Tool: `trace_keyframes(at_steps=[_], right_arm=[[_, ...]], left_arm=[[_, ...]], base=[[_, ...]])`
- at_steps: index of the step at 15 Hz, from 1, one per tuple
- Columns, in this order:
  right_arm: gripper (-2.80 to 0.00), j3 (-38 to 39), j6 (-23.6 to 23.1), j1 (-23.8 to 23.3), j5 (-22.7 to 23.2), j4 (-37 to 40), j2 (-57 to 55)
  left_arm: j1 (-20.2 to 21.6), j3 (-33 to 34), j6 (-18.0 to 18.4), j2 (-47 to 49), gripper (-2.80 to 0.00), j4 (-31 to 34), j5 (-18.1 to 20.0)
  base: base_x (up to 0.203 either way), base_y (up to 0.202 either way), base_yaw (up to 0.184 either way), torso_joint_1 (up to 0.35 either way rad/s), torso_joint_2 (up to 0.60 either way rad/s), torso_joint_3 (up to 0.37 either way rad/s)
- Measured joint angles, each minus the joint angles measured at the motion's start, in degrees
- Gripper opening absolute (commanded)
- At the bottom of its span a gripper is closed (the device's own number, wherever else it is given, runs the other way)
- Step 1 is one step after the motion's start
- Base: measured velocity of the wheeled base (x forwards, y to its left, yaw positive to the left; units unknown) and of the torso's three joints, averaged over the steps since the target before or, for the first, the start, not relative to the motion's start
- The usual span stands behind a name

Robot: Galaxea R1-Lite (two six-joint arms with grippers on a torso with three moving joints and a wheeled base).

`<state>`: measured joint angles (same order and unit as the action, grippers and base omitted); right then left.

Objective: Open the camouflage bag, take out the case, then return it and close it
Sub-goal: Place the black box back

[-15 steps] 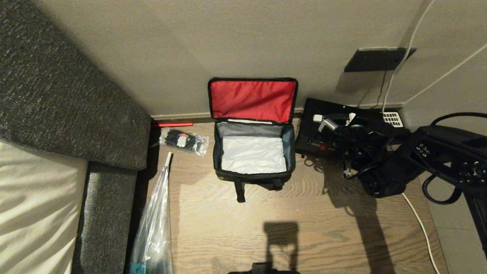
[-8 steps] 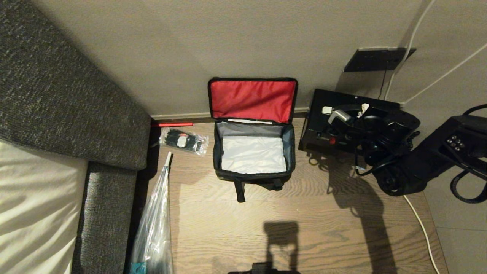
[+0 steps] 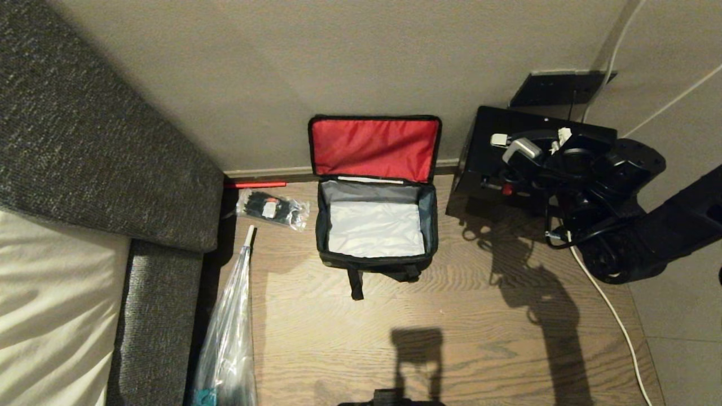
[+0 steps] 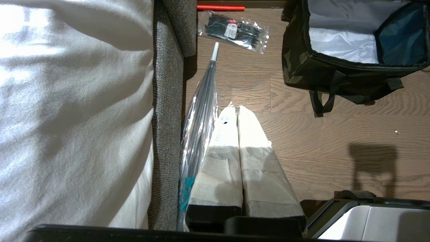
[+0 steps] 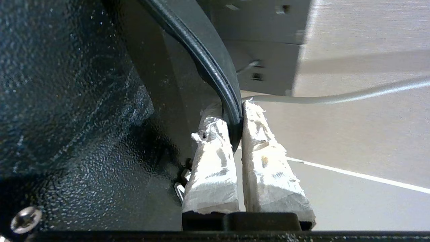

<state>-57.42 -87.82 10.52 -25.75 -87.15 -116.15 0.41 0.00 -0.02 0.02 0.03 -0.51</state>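
The right pincer (image 5: 231,114) is clamped on the black handle of the case (image 3: 496,158), held above the floor right of the open camouflage bag (image 3: 375,225), the left pincer (image 4: 237,112) closed

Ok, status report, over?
Right hand shut on case, held right of camouflage bag. Left hand shut, parked by sofa. Bag open, empty. Nothing between them.
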Motion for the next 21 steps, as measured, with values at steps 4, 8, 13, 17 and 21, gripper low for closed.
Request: trace_keyframes(at_steps=[4,8,13,17,21], right_arm=[[-2.80,1.3,0.1,1.6,-0.2,-0.1,2.0],[-2.80,3.8,0.4,4.1,-0.4,0.0,4.0],[-2.80,5.9,1.1,8.0,-0.7,0.0,6.0],[-2.80,6.2,1.3,12.5,-3.8,-0.1,7.1],[-2.80,6.2,1.3,17.2,-6.0,-0.1,7.5]], left_arm=[[0.0,0.0,0.0,0.0,-2.80,0.0,0.0],[0.0,0.0,0.0,0.0,-2.80,0.0,0.0],[0.0,0.0,0.0,0.0,-2.80,0.0,0.0],[0.0,0.0,0.0,0.0,-2.80,0.0,0.0],[0.0,0.0,0.0,0.0,-2.80,0.0,0.0]], base=[[0.000,0.000,0.000,0.000,0.00,0.000],[0.000,0.000,0.000,0.000,0.00,0.000],[0.000,0.000,0.000,0.000,0.00,0.000],[0.000,0.000,0.000,0.000,0.00,0.000],[0.000,0.000,0.000,0.000,0.00,0.000]])
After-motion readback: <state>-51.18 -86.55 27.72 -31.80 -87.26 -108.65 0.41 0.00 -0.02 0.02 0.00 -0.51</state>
